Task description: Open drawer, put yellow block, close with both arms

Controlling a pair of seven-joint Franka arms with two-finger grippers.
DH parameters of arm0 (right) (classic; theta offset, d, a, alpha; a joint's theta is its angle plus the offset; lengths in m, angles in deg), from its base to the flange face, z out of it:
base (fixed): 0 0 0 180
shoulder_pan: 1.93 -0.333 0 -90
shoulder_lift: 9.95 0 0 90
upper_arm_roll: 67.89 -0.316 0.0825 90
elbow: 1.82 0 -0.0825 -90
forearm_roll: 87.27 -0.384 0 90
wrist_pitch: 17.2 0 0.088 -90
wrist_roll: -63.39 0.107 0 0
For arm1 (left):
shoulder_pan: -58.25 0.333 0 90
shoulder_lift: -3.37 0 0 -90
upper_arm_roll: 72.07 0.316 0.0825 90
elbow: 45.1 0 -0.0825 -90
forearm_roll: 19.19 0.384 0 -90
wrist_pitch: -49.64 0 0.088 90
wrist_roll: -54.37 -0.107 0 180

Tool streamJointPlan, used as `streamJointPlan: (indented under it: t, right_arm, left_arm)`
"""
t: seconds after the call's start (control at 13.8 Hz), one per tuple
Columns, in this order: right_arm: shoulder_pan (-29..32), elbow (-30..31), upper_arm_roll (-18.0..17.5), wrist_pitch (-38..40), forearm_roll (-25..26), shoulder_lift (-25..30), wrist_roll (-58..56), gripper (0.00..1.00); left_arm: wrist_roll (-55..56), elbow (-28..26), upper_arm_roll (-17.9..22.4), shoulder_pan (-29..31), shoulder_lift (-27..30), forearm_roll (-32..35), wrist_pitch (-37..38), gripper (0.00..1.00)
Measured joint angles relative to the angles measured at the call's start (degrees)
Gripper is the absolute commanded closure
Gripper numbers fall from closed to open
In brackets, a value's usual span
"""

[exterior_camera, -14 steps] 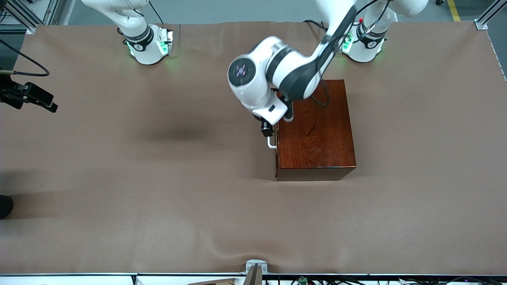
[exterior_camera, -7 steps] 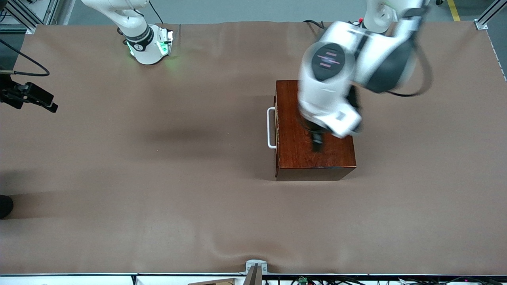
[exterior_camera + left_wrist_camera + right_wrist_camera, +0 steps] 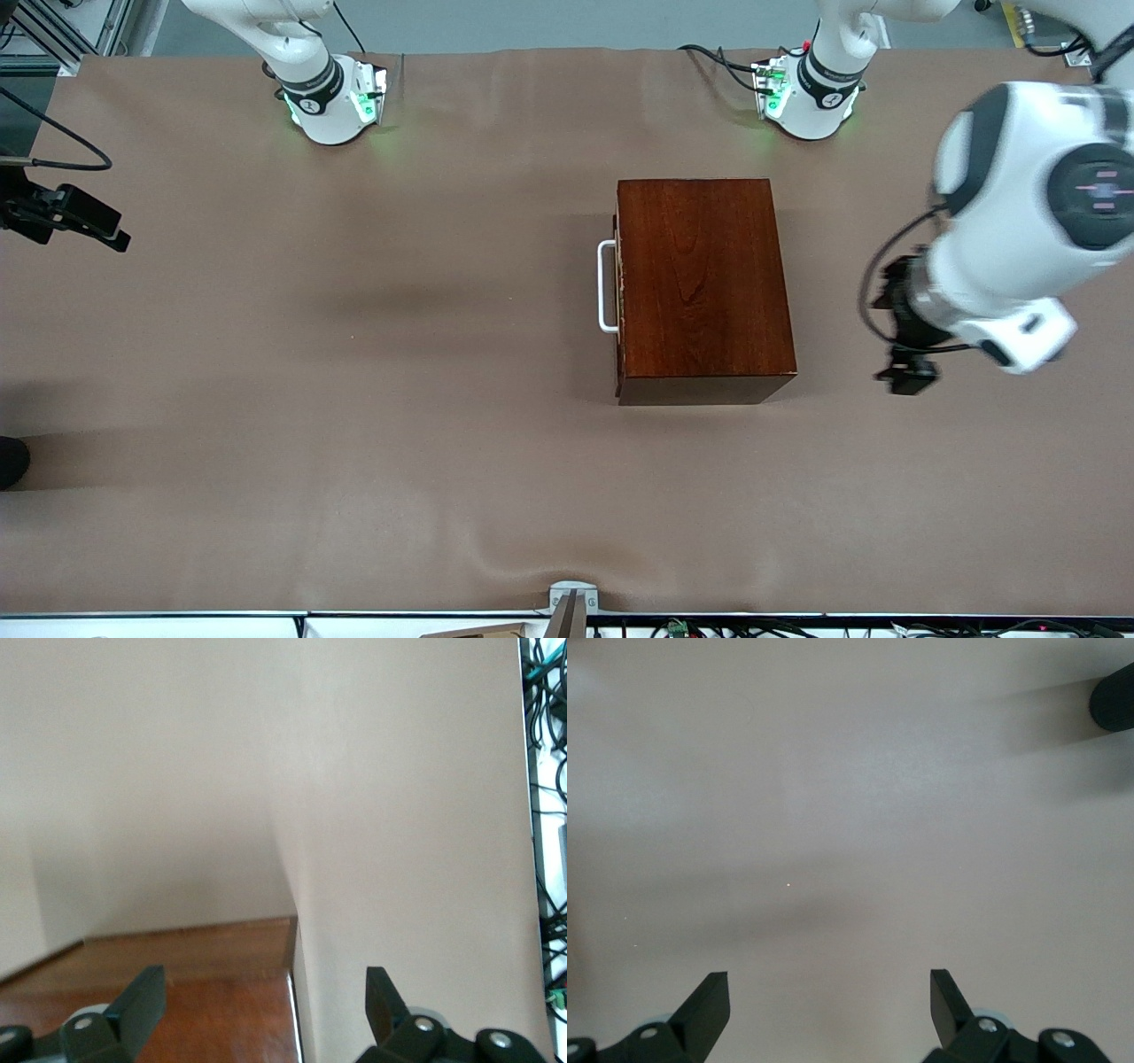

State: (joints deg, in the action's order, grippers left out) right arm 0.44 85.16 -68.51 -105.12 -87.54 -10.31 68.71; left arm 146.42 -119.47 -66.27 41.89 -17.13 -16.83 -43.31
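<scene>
Drawer: shut in wooden box.
Left tool: spread, empty, over worktop beside box.
Right tool: spread, empty, over worktop.

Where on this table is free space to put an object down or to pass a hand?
The brown cloth lies bare from the wooden box to the right arm's end, and nearer the front camera. The handle borders it. It is crowded toward the left arm's end: the open left claw hangs there beside the box.
</scene>
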Motion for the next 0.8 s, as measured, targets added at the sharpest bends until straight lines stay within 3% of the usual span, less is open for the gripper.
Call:
streamJointPlan:
  t: [0.36,0.8]
  right_arm:
    - [0.0,0.0,0.0,0.0,0.0,0.0,0.0,0.00]
    - [0.0,0.0,0.0,0.0,0.0,0.0,0.0,0.00]
  left_arm:
    - [-17.0,-2.9,-0.2,7.8,4.2,-1.6,0.1,0.00]
    - [-36.5,-7.8,-0.3,9.2,10.5,-1.7,1.0,0.00]
